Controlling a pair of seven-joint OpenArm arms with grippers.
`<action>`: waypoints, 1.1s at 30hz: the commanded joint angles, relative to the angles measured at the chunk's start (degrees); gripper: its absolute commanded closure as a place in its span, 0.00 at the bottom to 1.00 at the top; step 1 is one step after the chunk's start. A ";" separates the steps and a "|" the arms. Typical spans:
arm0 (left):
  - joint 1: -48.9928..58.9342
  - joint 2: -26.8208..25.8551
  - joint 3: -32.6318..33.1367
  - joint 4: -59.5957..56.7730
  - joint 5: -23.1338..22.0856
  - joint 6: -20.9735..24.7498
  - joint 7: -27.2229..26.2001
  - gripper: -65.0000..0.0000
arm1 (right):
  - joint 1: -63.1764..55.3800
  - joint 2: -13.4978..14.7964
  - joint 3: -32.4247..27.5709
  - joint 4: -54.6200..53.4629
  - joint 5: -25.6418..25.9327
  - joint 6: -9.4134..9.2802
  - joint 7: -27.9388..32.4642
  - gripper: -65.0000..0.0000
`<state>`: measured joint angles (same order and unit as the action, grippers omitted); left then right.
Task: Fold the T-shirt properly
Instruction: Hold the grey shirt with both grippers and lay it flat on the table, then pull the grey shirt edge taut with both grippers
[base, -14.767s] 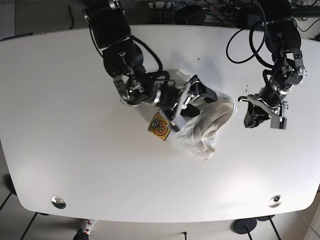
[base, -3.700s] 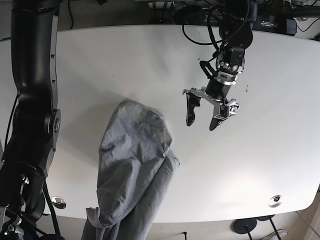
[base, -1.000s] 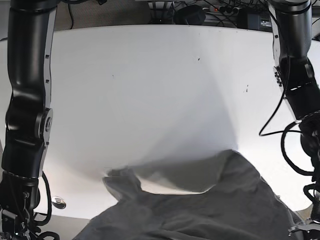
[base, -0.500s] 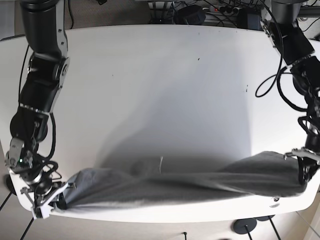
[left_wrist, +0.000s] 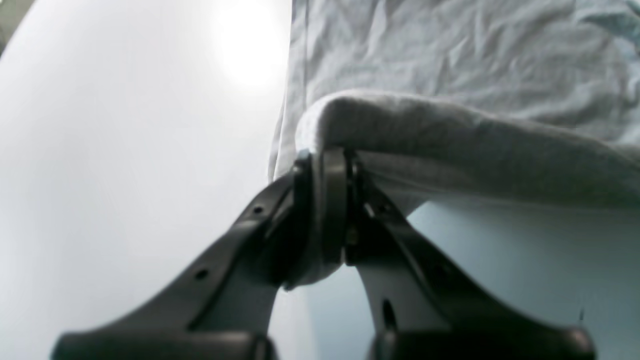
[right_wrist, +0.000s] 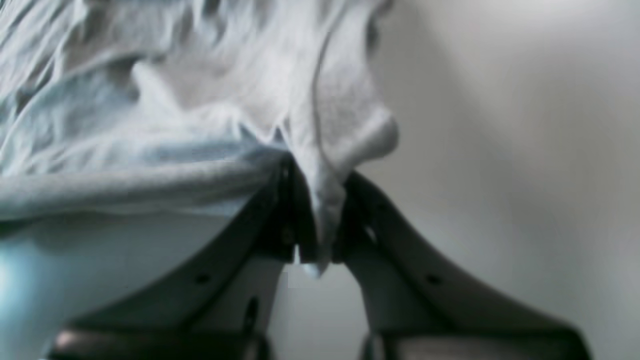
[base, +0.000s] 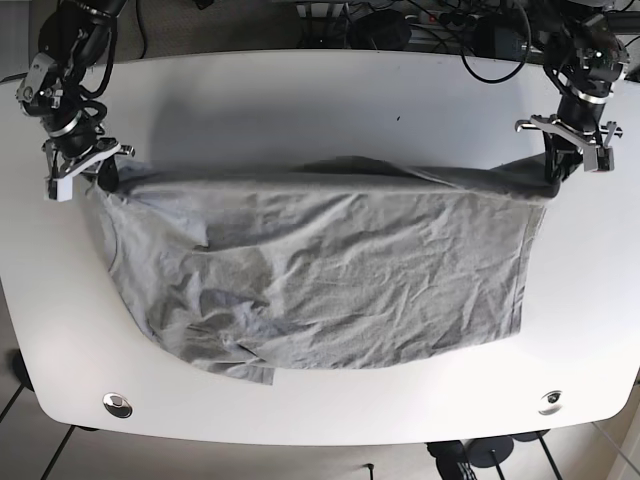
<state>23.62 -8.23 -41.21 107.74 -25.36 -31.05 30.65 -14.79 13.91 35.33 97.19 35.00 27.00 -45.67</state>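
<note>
A grey T-shirt (base: 320, 265) lies spread and wrinkled across the white table (base: 320, 90), its upper edge stretched between both arms. At the table's right side my left gripper (base: 556, 178) is shut on the shirt's upper right corner; the left wrist view shows a rolled hem (left_wrist: 450, 130) pinched between the fingers (left_wrist: 325, 200). My right gripper (base: 104, 176) at the left side is shut on the upper left corner, and the right wrist view shows a fold of cloth (right_wrist: 320, 165) clamped between its fingers. The lower part of the shirt rests flat, with a sleeve (base: 245, 365) bunched at the bottom left.
Two metal inserts (base: 117, 404) (base: 549, 402) sit near the table's front corners. Cables and dark equipment (base: 400, 25) lie behind the far edge. Bare tabletop shows above the shirt and along the front edge.
Both arms have swung from the table's front edge to its far half, dragging the shirt with them. The cloth went from a crumpled bundle to a sheet spread on the tabletop.
</note>
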 joint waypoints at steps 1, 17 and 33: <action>3.15 0.10 -1.82 1.22 -0.79 -1.70 -1.51 1.00 | -3.46 0.99 0.32 1.41 3.28 0.29 1.41 0.97; 8.60 0.19 -12.63 1.31 -0.88 -8.56 -1.42 1.00 | -10.14 0.90 0.23 5.19 7.15 0.38 1.58 0.97; 7.02 0.10 -12.02 1.14 -0.79 -8.47 -1.25 1.00 | -0.03 -0.51 -5.40 5.19 6.97 3.02 -0.79 0.95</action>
<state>30.41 -7.42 -52.80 107.85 -25.32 -39.70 30.65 -15.00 12.53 29.47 101.41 40.80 29.80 -47.88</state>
